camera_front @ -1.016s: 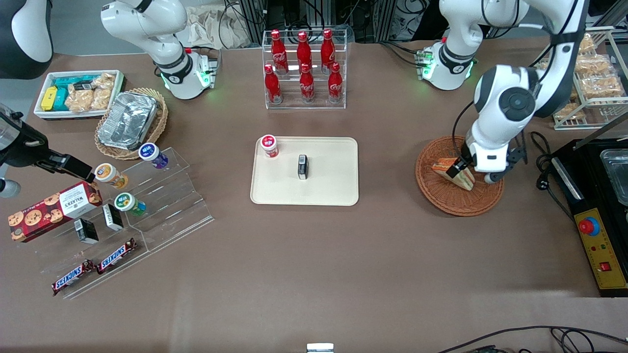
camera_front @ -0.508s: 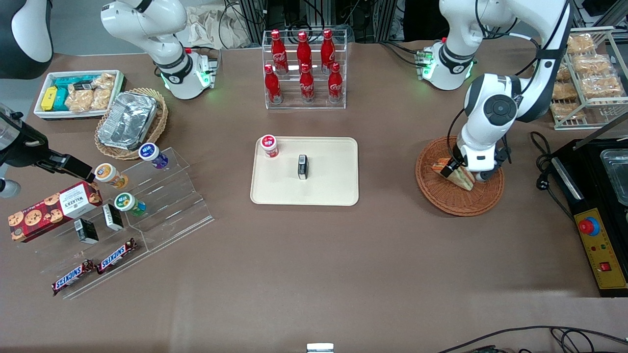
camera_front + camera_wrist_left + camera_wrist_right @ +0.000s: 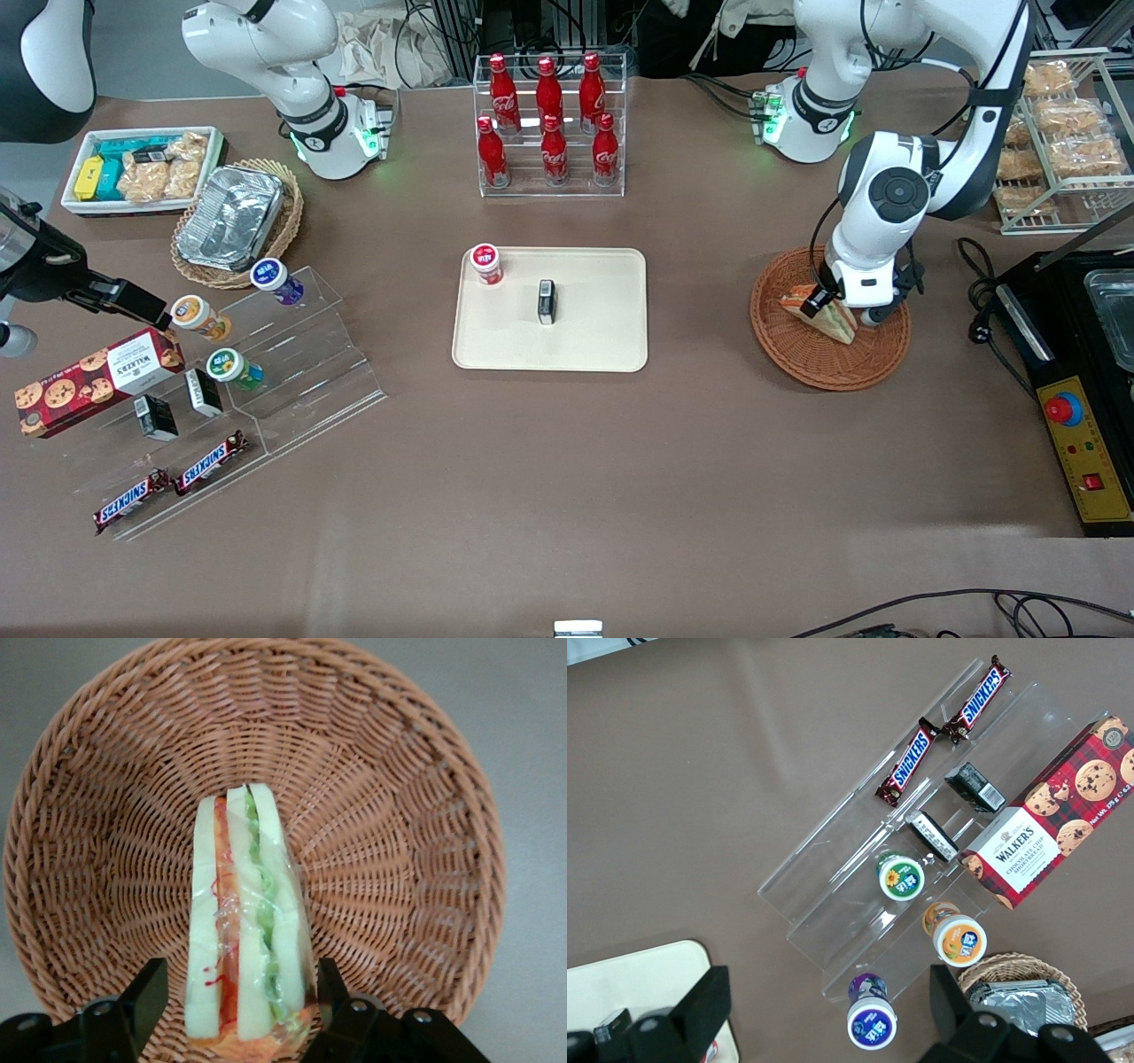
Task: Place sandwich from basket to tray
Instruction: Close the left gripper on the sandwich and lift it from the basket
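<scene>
Front view: the claw (image 3: 828, 310) hangs low in the basket (image 3: 802, 354), open, its two fingers (image 3: 146, 992) straddling one wrapped sandwich (image 3: 248, 930) — unclamped. At nine o'clock of the basket lies the tray (image 3: 594, 341). Six red Coca-Cola bottles (image 3: 549, 120) stand racked; two Snickers bars (image 3: 173, 483) and one Walkers box (image 3: 97, 381) sit toward the parked arm's end of the counter (image 3: 567, 461).
</scene>
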`<state>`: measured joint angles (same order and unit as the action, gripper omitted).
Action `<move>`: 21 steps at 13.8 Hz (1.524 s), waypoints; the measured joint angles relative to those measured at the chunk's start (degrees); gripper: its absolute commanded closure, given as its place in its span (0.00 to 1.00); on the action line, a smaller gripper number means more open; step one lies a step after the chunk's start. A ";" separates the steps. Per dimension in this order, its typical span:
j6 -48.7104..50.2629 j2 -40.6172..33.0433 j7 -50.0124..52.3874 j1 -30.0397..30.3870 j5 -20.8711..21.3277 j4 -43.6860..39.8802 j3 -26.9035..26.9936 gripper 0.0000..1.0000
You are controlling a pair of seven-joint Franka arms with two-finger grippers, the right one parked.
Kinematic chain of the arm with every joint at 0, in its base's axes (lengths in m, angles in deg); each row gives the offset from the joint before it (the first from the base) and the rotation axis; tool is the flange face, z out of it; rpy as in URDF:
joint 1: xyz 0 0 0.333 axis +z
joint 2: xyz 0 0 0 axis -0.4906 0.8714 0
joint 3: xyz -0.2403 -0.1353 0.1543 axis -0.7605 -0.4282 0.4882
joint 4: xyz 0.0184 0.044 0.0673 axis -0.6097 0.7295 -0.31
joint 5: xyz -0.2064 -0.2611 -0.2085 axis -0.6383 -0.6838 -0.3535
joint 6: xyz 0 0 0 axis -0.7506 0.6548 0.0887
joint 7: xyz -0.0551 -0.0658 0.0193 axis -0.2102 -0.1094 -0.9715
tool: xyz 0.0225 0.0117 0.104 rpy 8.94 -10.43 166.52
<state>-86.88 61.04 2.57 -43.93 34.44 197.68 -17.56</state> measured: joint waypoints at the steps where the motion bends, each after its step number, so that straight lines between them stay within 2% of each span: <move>1: -0.13 -0.20 0.35 0.00 0.03 -0.40 0.01 0.81; 2: -0.15 -0.50 0.64 0.00 0.10 -0.82 0.01 0.95; 3: -0.14 -0.81 0.85 0.01 0.20 -1.07 0.02 1.00; 7: 2.03 -1.35 1.04 0.01 0.27 -2.68 0.02 1.00; 9: 7.57 -2.26 1.00 0.01 0.34 -5.36 0.02 1.00; 11: 17.12 -3.86 -0.67 0.00 0.40 -10.89 -0.02 1.00; 13: 27.49 -5.01 -6.28 -0.01 0.10 -18.48 -0.08 1.00; 17: 42.30 -5.16 -21.15 0.13 -4.79 -32.53 0.37 1.00; 21: 50.29 -4.47 -34.42 1.40 -7.44 -38.39 1.15 1.00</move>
<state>-36.59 56.57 -31.86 -42.53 27.00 159.30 -16.41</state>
